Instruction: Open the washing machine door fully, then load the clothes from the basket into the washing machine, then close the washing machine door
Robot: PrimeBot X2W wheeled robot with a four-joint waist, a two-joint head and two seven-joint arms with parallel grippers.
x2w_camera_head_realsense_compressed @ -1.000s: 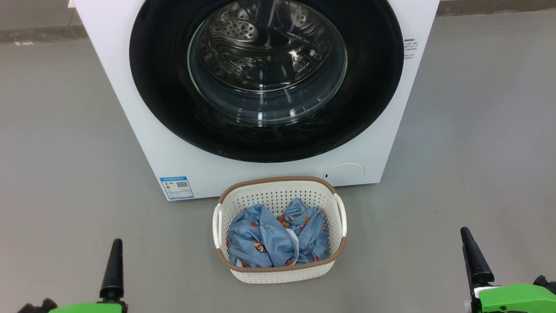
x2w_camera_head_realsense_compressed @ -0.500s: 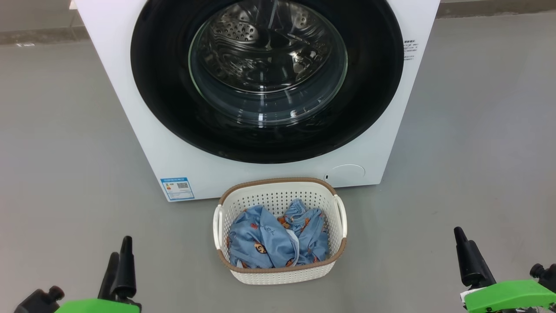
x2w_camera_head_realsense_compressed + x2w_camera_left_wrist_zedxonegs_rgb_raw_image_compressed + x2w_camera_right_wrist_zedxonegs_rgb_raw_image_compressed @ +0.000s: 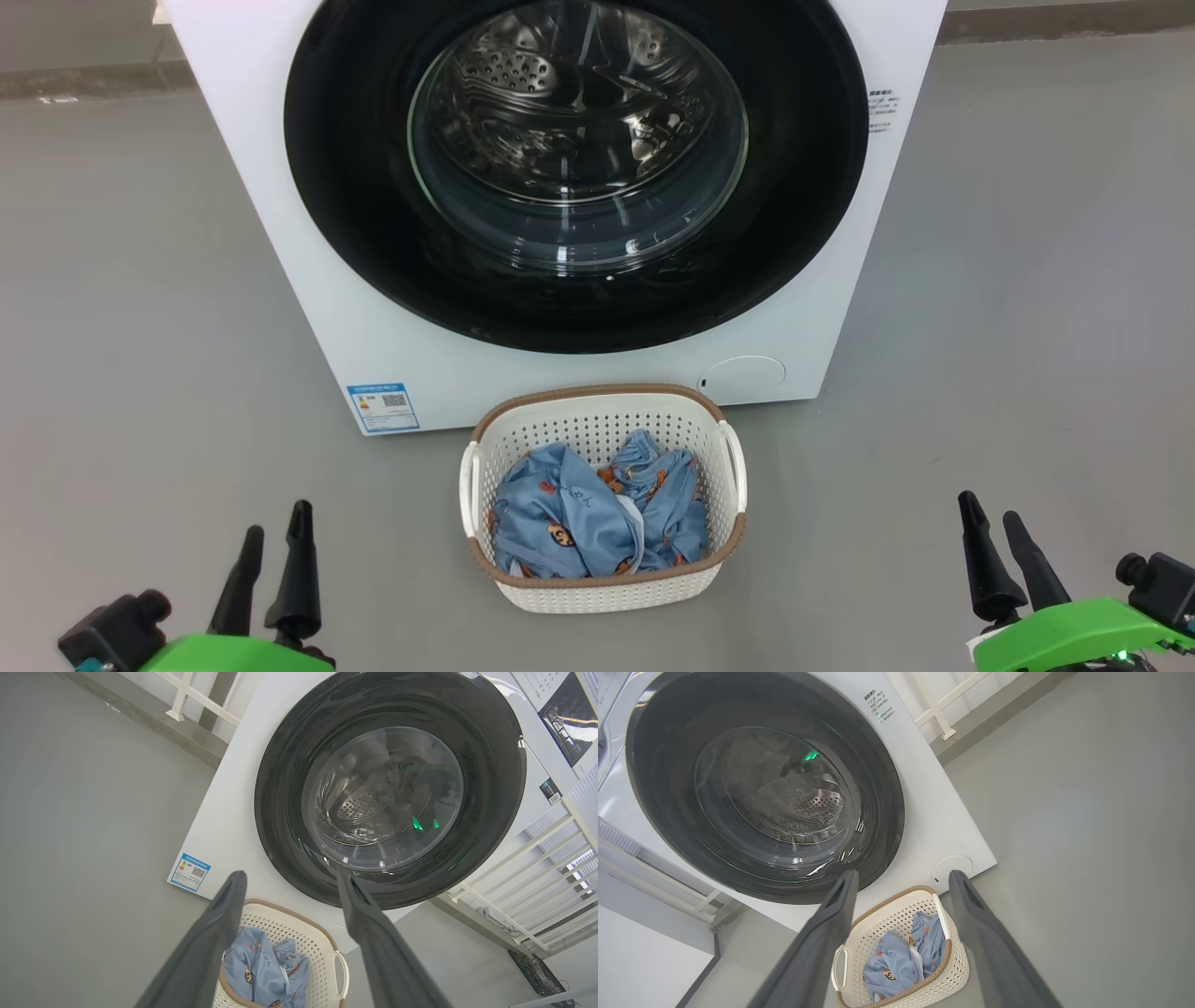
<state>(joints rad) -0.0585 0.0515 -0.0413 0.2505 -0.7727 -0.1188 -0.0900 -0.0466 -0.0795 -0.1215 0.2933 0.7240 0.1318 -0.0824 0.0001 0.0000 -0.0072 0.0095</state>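
Grey floor (image 3: 140,280) spreads under a white machine (image 3: 280,233) whose door (image 3: 355,187) sits shut, its black ring flush with the front and its glass bulging toward the robot. Just before the machine, below the door, the basket (image 3: 597,425) stands on the floor with the clothes (image 3: 560,523) heaped inside. The left gripper (image 3: 276,521) and right gripper (image 3: 988,509) hover low on either side of the basket, well apart from it, each with fingers spread and nothing between them. The door lies ahead of and above both, between them and square on; the left looks slightly nearer its rim. No handle or hinge can be made out, so I cannot tell which edge swings free. Opening is not yet begun; it likely calls for one arm to rise and reach forward to the ring's edge
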